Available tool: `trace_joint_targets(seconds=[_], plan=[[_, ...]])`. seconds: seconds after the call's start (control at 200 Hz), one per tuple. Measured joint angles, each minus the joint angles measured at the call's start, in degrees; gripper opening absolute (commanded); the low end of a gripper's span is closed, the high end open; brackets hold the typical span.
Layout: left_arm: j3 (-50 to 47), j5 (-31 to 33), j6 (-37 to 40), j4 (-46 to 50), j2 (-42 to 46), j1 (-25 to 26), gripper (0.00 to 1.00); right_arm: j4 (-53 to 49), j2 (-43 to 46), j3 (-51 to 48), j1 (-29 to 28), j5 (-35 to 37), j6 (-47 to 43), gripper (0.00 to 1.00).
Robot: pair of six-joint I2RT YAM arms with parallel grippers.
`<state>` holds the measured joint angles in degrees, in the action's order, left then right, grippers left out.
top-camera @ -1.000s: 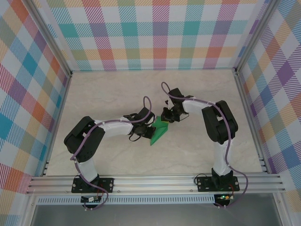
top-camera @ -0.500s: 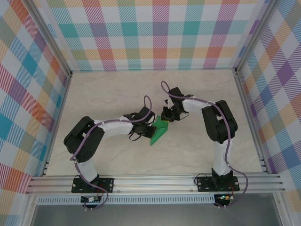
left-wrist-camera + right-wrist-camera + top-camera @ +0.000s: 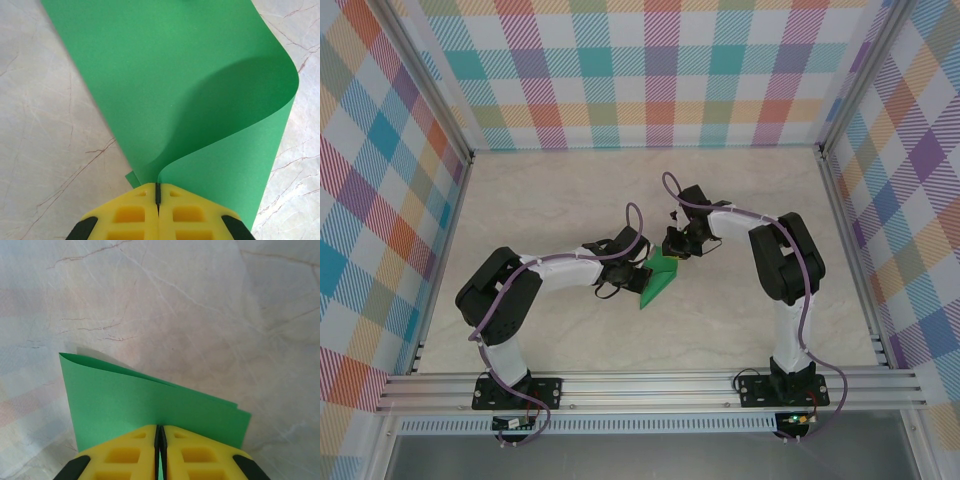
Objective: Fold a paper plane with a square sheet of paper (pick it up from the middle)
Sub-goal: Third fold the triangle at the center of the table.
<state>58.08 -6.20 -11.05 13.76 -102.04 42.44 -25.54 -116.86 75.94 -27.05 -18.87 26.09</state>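
Green paper (image 3: 190, 75) curls smoothly; left end effector (image 3: 158, 189) clamps it, right end effector (image 3: 160, 431) is part open around it.

High overhead view, wrist close-ups (sharing paper (image 3: 658, 282))

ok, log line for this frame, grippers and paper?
left gripper: shut on square sheet of paper | right gripper: part open around same sheet | paper: doubled over, loose curl, not creased flat | stage: mid-fold

I see the left arm (image 3: 555, 266) and right arm (image 3: 785, 260) as white links between bulky black joints, each trailing a looped purple cable (image 3: 632, 207) above a black base plate (image 3: 517, 392), and the left gripper (image 3: 158, 187) and right gripper (image 3: 160, 429) have yellow, square-pocketed fingers (image 3: 142, 226).
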Motion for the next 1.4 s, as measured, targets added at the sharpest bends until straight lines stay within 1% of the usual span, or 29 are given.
trace_joint_targets(seconds=[0.645,1.135,1.28,1.33,1.4], plan=[[0.0,0.3,0.2,-0.4,0.2,0.0,0.00,0.0,0.0,0.0,0.0,0.0,0.0,0.13],[0.2,0.7,0.2,-0.5,-1.3,0.0,0.00,-0.3,0.3,0.0,0.0,-0.1,0.0,0.16],[0.2,0.7,0.2,-0.6,-1.3,0.0,0.00,-2.4,3.6,-1.1,0.3,1.2,0.0,0.20],[0.2,0.7,0.2,-0.6,-1.3,0.0,0.00,-2.7,6.2,-2.2,0.6,1.7,0.1,0.20],[0.2,0.7,0.2,-0.6,-1.3,0.0,0.00,-2.5,10.2,-4.0,1.0,1.7,0.4,0.17]])
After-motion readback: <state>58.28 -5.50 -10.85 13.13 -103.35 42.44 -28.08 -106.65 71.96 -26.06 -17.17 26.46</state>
